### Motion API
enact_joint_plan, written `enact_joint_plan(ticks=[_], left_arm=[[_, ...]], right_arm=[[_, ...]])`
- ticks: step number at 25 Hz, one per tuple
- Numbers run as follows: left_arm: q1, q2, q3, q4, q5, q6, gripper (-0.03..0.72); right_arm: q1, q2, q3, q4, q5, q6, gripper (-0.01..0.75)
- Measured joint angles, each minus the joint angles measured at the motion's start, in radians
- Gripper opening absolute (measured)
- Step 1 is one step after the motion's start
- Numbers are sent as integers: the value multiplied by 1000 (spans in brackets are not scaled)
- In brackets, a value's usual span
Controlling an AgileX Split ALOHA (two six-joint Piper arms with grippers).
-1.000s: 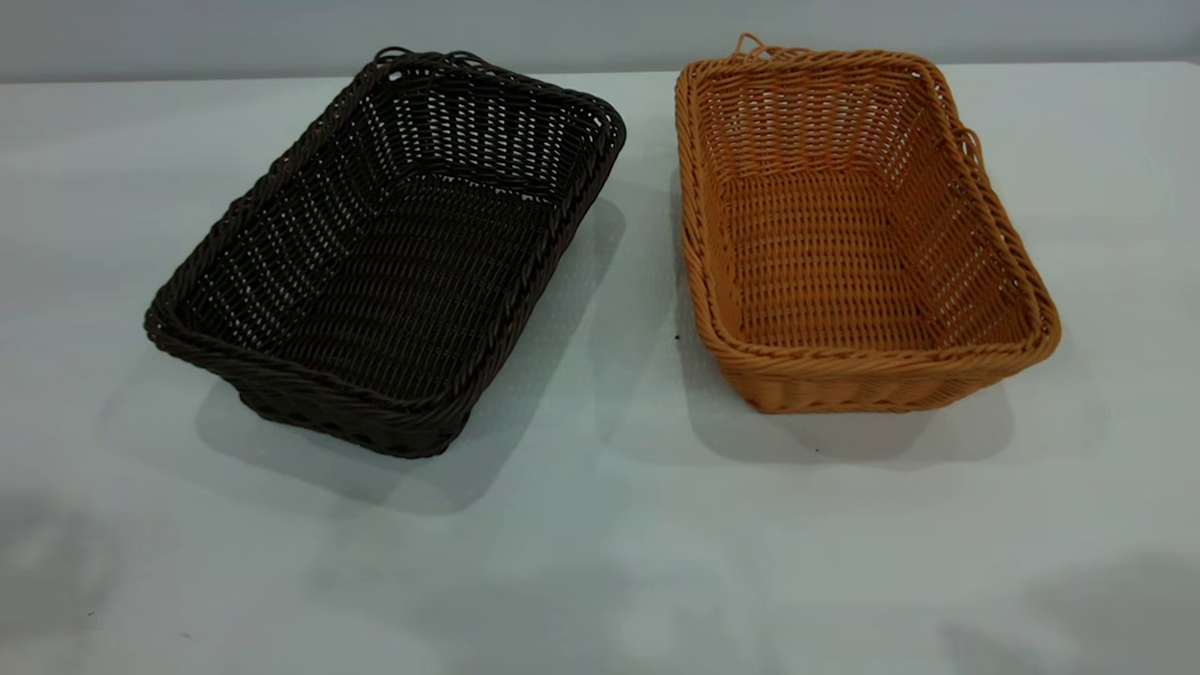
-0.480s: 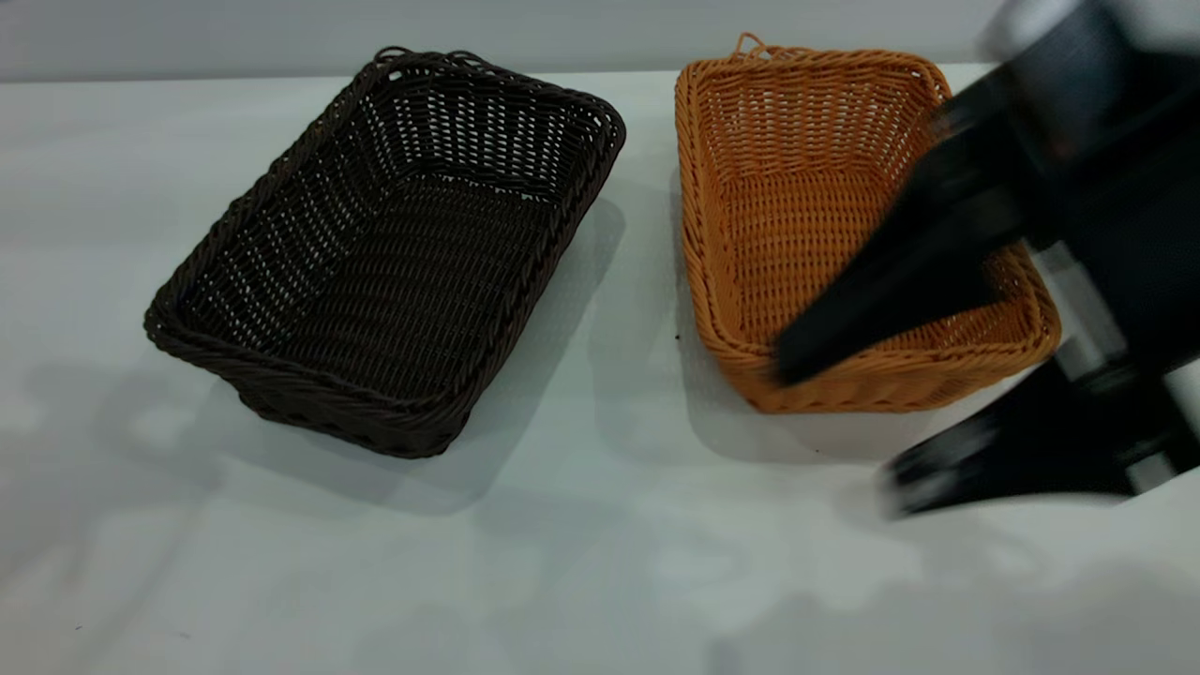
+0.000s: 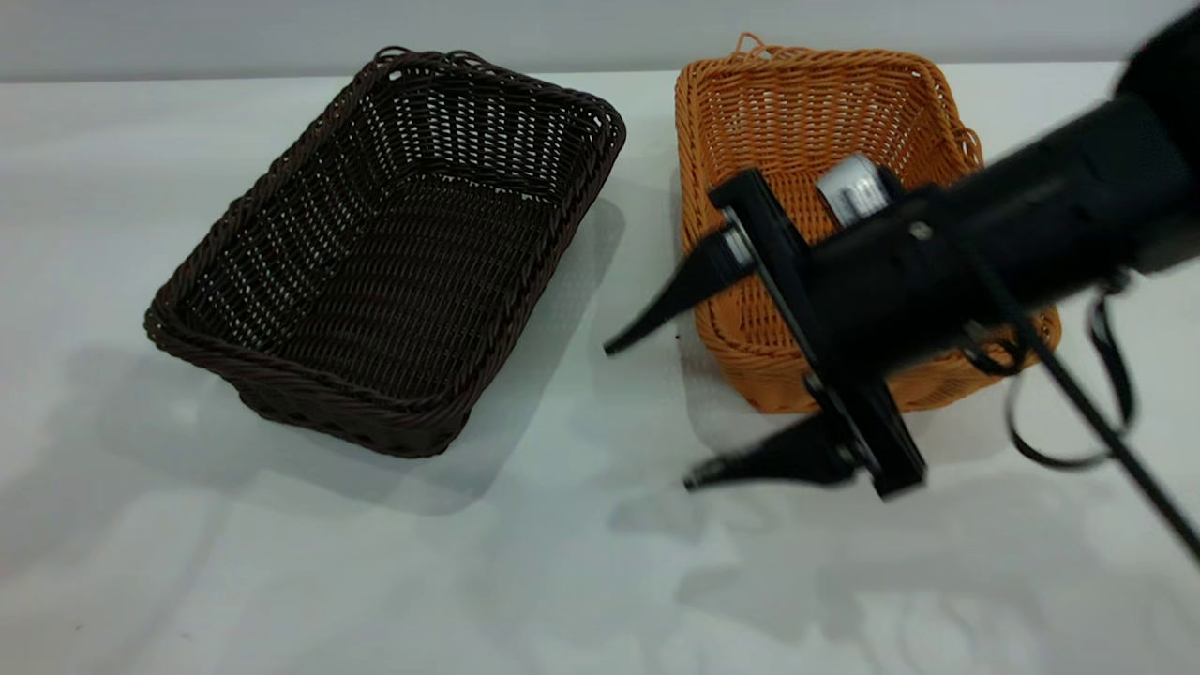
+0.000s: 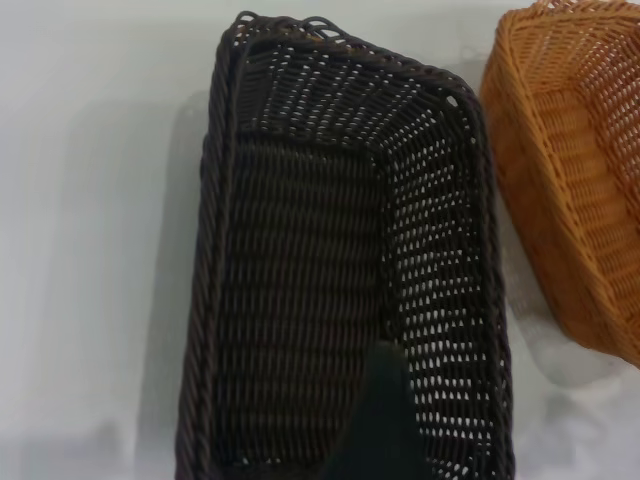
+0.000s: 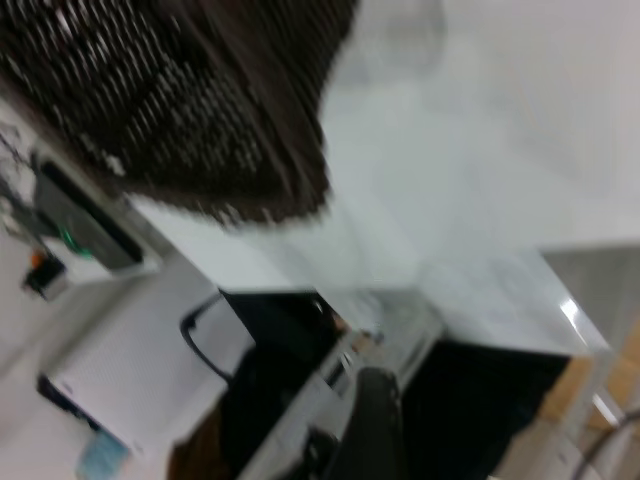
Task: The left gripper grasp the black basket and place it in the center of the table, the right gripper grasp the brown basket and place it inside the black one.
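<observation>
Exterior view: the black basket sits on the white desk toward the left side, turned at an angle, resting flat with its open side up. The brown basket sits to its right, close beside but not touching; a strip of desk shows between the two rims. Loose loops of strand stick up from the brown basket's far rim.

The right gripper reaches in from the right, above the near-left corner of the brown basket. Its two tapered black fingers are spread wide apart and point toward the gap between the baskets; nothing is between them, so the gripper is released. The upper finger crosses the brown basket's left rim, while the lower one hangs over bare desk just in front of that basket. The flat crossbar and a silver labelled cylinder overlap the basket's interior. Black cables loop down from the arm on the right.

Left wrist view: the black basket fills the frame, the brown basket beside it. One dark fingertip of the left gripper shows over the black basket's interior. Cannot tell its state: only this one tip shows.

Right wrist view: blurred; a corner of the black basket and the desk are recognisable.
</observation>
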Motion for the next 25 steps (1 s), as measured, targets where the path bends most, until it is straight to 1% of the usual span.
enact_joint_plan(ticks=[4, 8, 12, 15, 20, 23, 25], left_arm=[[0, 0, 0, 0, 15, 5, 579], [0, 0, 0, 0, 18, 7, 579], [0, 0, 0, 0, 18, 7, 579], [0, 13, 0, 0, 19, 8, 579], [0, 101, -1, -1, 20, 23, 579], [-9, 160, -1, -1, 3, 33, 579], [-35, 200, -2, -2, -32, 35, 579]], right_arm=[[0, 9, -69, 3, -163, 161, 586], [0, 9, -78, 5, -315, 317, 586], [0, 9, -78, 7, -448, 420, 586], [0, 9, -79, 10, -510, 495, 583], [0, 9, -79, 16, -654, 540, 551], [0, 9, -79, 18, -692, 561, 512], [0, 9, -79, 18, -693, 578, 489]])
